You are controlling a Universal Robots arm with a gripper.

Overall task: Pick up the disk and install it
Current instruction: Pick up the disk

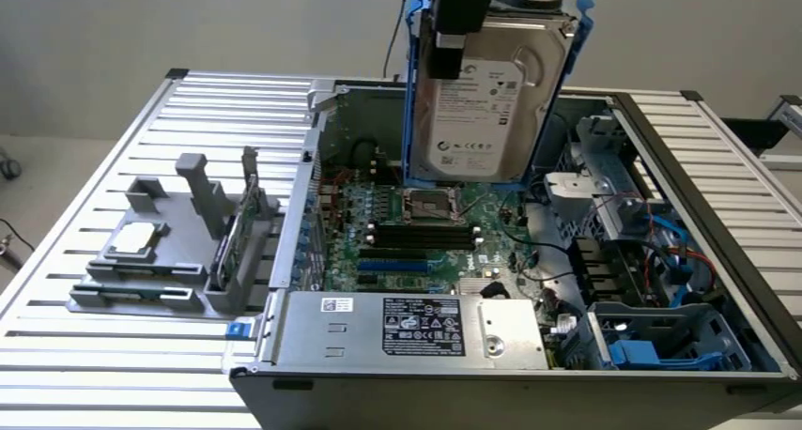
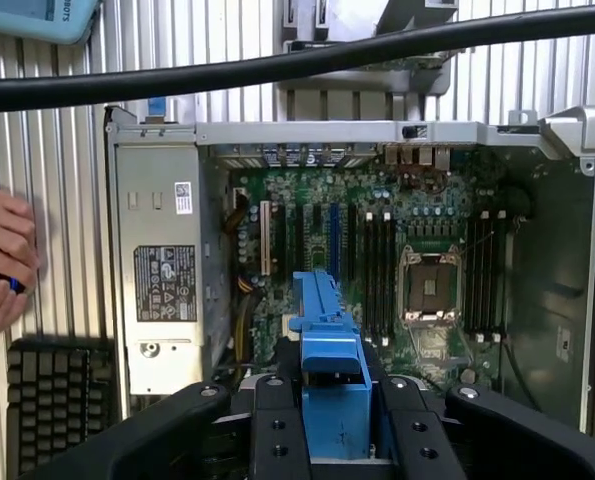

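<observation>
**Disk held aloft in the gripper (image 1: 459, 62) over the open computer case (image 1: 291, 214).**

Jaws clenched on the disk (image 1: 483, 111), pinching its blue carrier frame (image 2: 327, 340) at the upper end, with one black finger (image 1: 446, 31) lying over the labelled face. The disk hangs upright with its white label toward the exterior camera, clear of the case. Straight below the jaws is the motherboard (image 1: 414, 238), with the CPU socket (image 1: 433, 203) just beside the disk's lower edge. Farther down and forward sits the power supply (image 1: 414, 327) along the near wall. Off to the exterior view's right of the jaws is a drive bay (image 1: 658, 341) with blue plastic parts. Well apart, to the exterior view's left, a grey fixture (image 1: 188, 261) on the slatted table (image 1: 75, 223) carries a small square chip (image 1: 135, 239). In the wrist view a person's hand (image 2: 2, 255) is near the power supply, beside a keyboard (image 2: 57, 400).
</observation>
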